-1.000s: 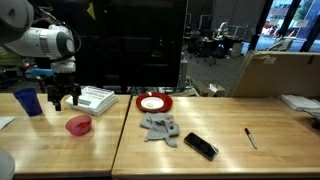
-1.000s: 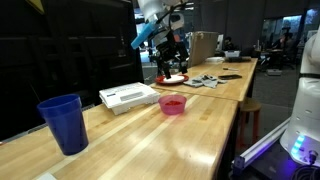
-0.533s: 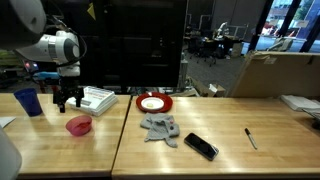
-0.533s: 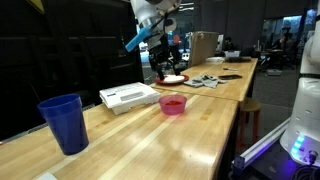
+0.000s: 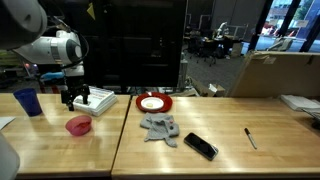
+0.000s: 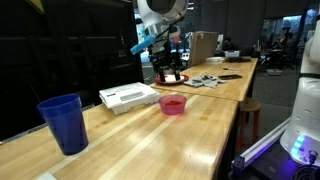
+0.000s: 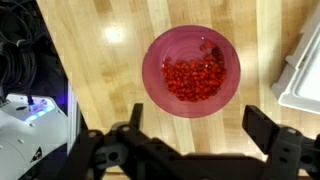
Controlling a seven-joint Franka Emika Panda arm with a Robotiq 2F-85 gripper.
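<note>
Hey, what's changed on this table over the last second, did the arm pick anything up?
The end effector drifted sideways, away from the blue cup toward the white tray, and now hangs above the pink bowl. Its jaws stayed open; nothing was taken or let go. Bowl, cup, tray and red plate did not move.

2 light wooden tables [image 5: 225, 112] stand edge to edge, their seam running past the white tray. Right behind the gripper rises a tall black cabinet front [image 5: 130, 40]. Well away from it, a large cardboard box [image 5: 275, 72] stands past the far table, with an office area [image 5: 225, 40] of desks and chairs beyond and daylit windows [image 5: 295, 15] above. Below the gripper, the pale planks carry a bright reflection of a lamp [image 7: 112, 33].
</note>
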